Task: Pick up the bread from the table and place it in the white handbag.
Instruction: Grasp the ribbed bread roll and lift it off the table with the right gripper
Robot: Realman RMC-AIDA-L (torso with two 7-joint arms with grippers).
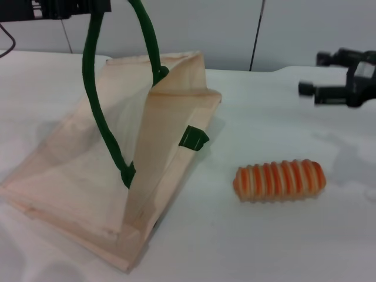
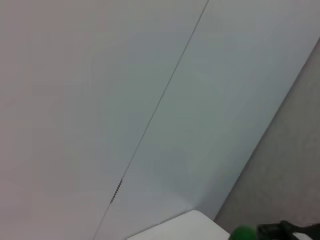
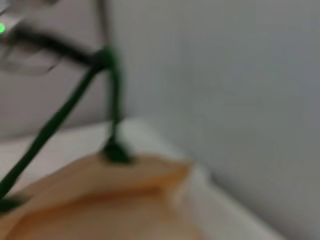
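Note:
The bread (image 1: pixel 279 180), a small orange-and-cream striped loaf, lies on the white table (image 1: pixel 264 247) to the right of the white handbag (image 1: pixel 76 170). The handbag's mouth is held open. One green handle (image 1: pixel 97 111) is pulled up to my left gripper (image 1: pixel 73 7) at the top edge, which is shut on it. My right gripper (image 1: pixel 311 73) is open and empty. It hovers above the table, behind and to the right of the bread. The right wrist view shows the handbag (image 3: pixel 100 200) and its raised handle (image 3: pixel 60 115).
A second green tab (image 1: pixel 194 138) sticks out of the bag's side facing the bread. A pale wall (image 1: pixel 235 29) stands behind the table. Bare tabletop lies between the bread and the bag.

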